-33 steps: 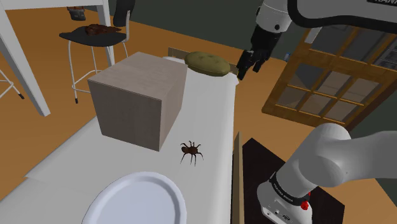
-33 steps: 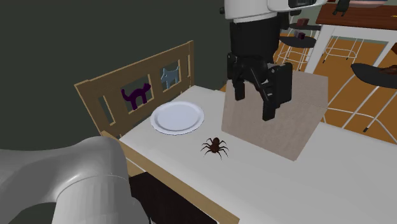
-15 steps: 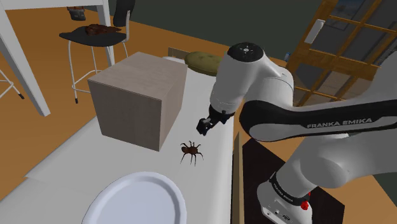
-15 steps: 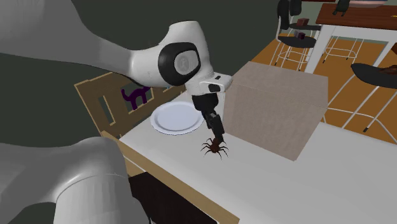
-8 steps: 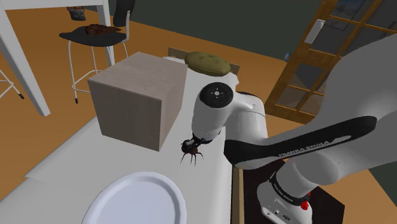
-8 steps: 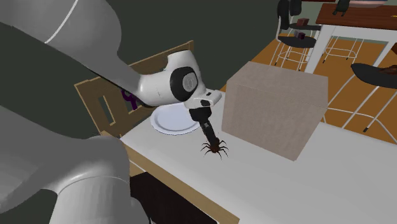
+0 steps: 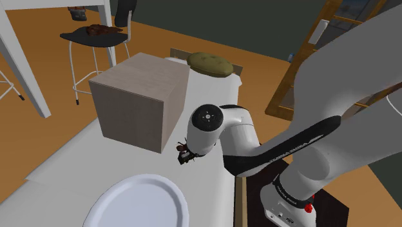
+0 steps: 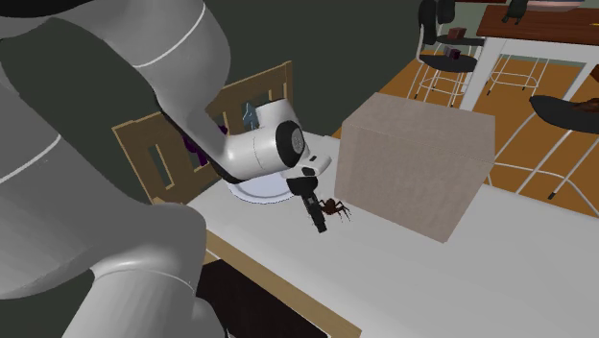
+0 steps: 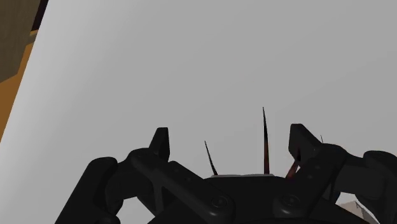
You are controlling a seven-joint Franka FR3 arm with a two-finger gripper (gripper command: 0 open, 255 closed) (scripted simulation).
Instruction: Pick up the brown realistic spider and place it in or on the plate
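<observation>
The brown spider lies on the white table close to the front of the pale box. In the shoulder view only a bit of the spider peeks out beside the wrist. My black gripper is down on it, tips at the table. In the wrist view the fingers stand apart, and thin dark spider legs stick up between them near the palm; the gripper is open. I cannot tell whether they touch it. The white plate lies past the spider, partly hidden by the arm.
The pale box stands right beside the gripper. A wooden rail with cat cut-outs borders the table by the plate. An olive cushion, a stool and a wooden window frame lie beyond.
The arm has swung down from high above the table and folded low. The gripper has closed in over the spider, which now sits slightly nearer the box.
</observation>
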